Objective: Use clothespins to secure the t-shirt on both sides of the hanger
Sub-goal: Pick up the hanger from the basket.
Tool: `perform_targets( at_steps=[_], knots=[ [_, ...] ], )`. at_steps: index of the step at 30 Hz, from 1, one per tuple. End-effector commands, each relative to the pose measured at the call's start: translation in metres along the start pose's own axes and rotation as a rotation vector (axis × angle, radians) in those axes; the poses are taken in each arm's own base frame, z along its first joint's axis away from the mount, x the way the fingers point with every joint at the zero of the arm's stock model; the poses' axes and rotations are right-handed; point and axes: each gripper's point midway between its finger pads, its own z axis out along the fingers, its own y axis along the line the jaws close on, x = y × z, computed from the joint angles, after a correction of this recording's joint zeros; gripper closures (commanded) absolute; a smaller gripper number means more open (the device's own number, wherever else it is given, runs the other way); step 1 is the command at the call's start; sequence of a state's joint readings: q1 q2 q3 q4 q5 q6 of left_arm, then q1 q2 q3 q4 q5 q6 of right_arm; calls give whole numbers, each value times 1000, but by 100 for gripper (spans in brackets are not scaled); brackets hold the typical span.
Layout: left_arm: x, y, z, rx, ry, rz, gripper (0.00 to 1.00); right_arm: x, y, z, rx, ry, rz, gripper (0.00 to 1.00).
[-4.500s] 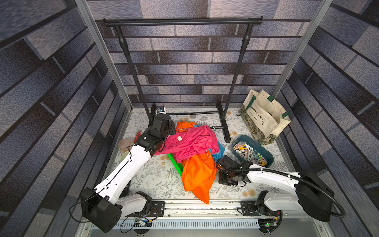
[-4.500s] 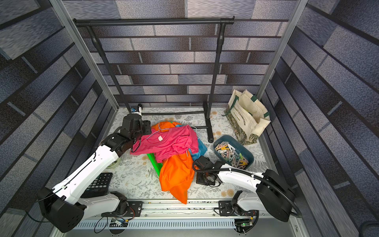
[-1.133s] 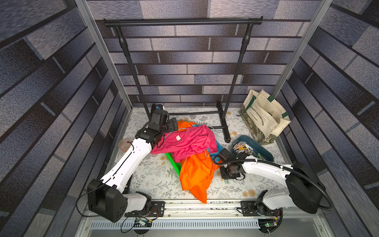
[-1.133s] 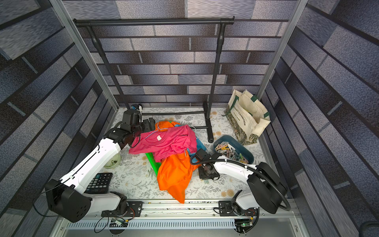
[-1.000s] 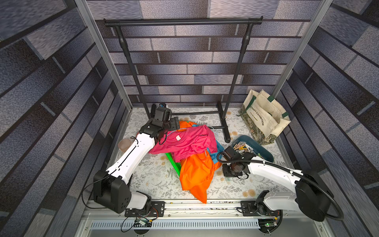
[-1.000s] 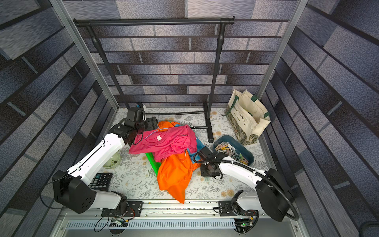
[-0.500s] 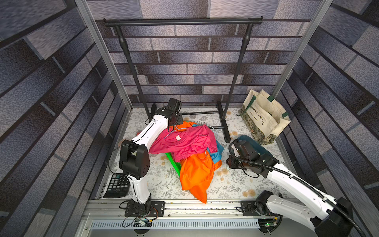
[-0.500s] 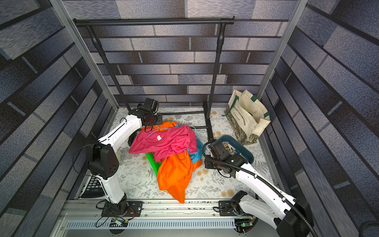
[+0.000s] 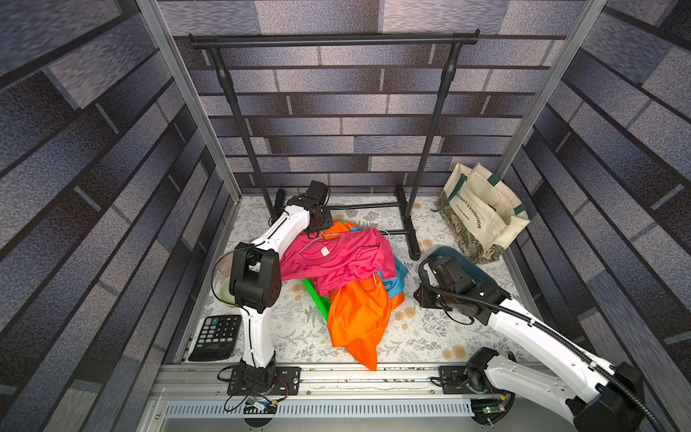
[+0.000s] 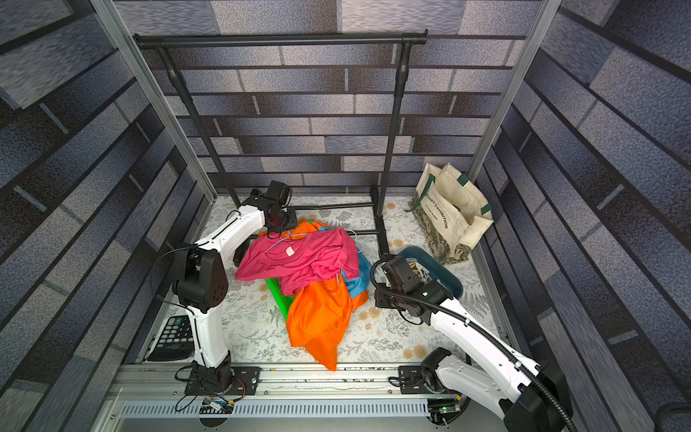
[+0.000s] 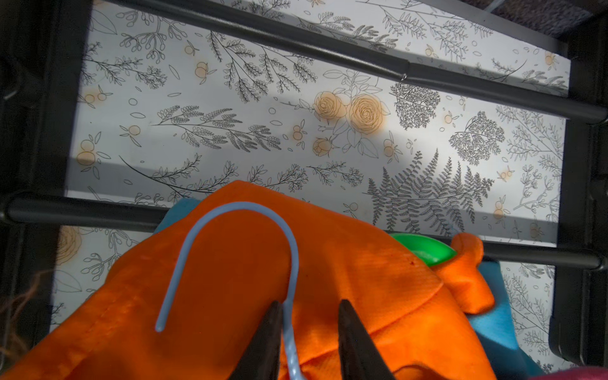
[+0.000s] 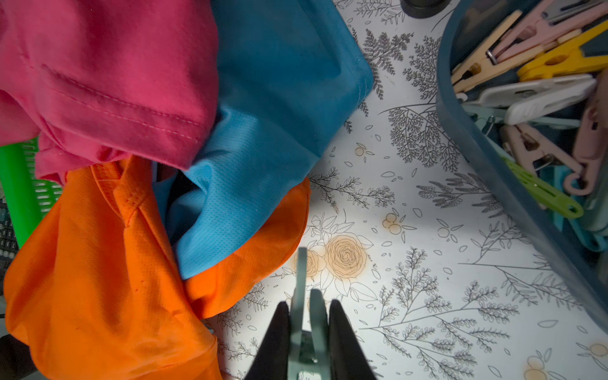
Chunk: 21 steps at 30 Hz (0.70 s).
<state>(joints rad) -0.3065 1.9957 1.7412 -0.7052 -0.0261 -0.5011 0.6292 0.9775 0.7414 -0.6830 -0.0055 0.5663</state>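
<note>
A pink t-shirt [image 9: 336, 258] lies on top of a clothes pile with an orange t-shirt [image 9: 355, 318]. A pale blue wire hanger [image 11: 243, 210] sticks out at its collar, its hook resting on orange cloth. My left gripper [image 11: 310, 304] straddles the hanger's neck with its jaws apart. One finger touches the wire and the other stands clear. My right gripper [image 12: 309, 307] is shut on a mint green clothespin [image 12: 301, 279], held above the floral mat beside the pile. Several more clothespins [image 12: 526, 92] fill the dark blue tub [image 12: 477, 148].
A black garment rack [image 9: 332, 39] stands at the back, with its base bars [image 11: 296, 36] just past the hanger hook. A canvas tote bag [image 9: 482, 213] leans at the back right. A calculator [image 9: 217, 336] lies front left. A green plastic piece [image 9: 316, 299] and blue cloth [image 12: 273, 98] sit in the pile.
My left arm has stretched toward the back, to the hanger's hook, and its jaws have narrowed around the neck. My right arm has lifted beside the tub, now holding the mint clothespin.
</note>
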Motion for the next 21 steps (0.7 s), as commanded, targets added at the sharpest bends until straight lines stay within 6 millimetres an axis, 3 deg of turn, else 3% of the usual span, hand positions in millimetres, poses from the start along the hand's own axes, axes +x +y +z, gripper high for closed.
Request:
perform_targets(
  at_steps=[1, 4, 6, 10, 18, 21],
  knots=[
    [0, 3, 0, -14, 21, -54, 68, 2, -4, 2, 4, 9, -2, 91],
    [1, 9, 3, -28, 23, -75, 60, 3, -5, 2, 5, 10, -2, 91],
    [1, 9, 4, -17, 21, -86, 61, 2, -5, 2, 4, 6, 0, 92],
    [0, 3, 7, 21, 21, -102, 81, 0, -5, 1, 0, -8, 2, 92],
    [-2, -2, 6, 47, 16, -121, 100, -3, -7, -2, 6, -22, 7, 92],
    [-5, -4, -2, 56, -3, -123, 100, -4, -7, -3, 2, -25, 11, 92]
  ],
)
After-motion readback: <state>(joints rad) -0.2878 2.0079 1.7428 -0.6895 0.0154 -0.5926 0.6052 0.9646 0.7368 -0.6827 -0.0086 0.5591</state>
